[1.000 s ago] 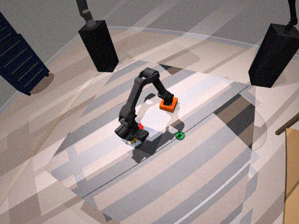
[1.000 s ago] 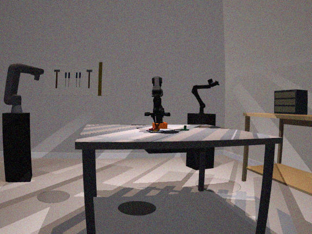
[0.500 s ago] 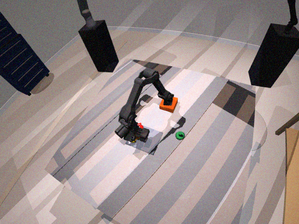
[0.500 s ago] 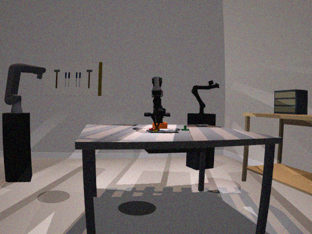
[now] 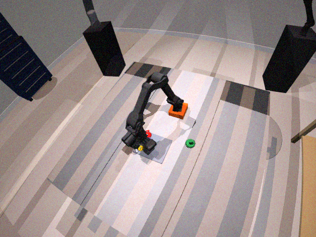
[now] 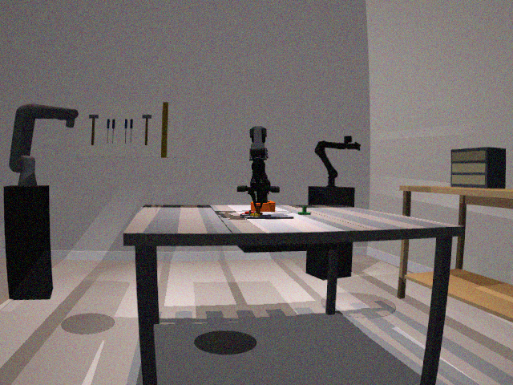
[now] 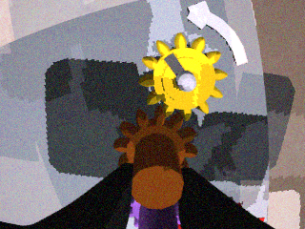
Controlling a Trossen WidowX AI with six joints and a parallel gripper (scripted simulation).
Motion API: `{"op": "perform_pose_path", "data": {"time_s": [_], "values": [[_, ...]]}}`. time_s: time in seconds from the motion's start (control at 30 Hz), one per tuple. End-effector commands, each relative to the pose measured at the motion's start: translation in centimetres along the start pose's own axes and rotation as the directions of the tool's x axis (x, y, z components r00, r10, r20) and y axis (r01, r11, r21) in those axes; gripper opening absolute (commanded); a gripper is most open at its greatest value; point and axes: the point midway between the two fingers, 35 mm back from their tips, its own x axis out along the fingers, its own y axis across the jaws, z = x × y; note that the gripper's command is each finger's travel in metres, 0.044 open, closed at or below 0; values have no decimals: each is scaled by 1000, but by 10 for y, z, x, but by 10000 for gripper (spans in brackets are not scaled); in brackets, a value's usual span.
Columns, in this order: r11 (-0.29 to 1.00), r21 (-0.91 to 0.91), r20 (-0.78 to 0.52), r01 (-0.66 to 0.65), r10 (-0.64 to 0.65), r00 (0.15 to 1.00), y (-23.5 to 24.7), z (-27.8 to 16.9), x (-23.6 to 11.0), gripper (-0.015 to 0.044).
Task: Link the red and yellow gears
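Gripping the knob of an orange-brown gear (image 7: 159, 135), the black gripper (image 6: 257, 208) (image 7: 156, 175) works with its jaws partly closed over the grey board (image 5: 163, 150) (image 6: 285, 217). Just beside that gear sits the yellow gear (image 5: 140, 148) (image 7: 202, 72), a peg rising through its center. The red gear (image 5: 148, 134) lies near the arm; a green gear (image 5: 190, 143) (image 6: 304, 212) stands on the table (image 6: 186, 238), off the board. No container's contents can be made out.
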Motion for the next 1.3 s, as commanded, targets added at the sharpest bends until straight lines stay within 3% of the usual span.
{"op": "perform_pose_path", "data": {"time_s": [0.0, 0.2, 0.4, 0.87, 0.9, 1.03, 1.27], "values": [[995, 100, -1, -1, 1, 1000, 0, 0, 2, 0], [998, 58, -1, -1, 1, 1000, 1, 0, 3, 0], [1000, -20, -1, -1, 1, 1000, 1, 1, 1, 140], [988, -156, 0, -1, 1, 1000, 0, 1, -47, 140], [991, -133, 6, -2, 3, 1000, 1, 2, -43, 166], [991, -133, 6, -2, 3, 1000, 0, -2, -88, 271], [991, -134, 6, -2, 3, 1000, 0, -3, -90, 440]]}}
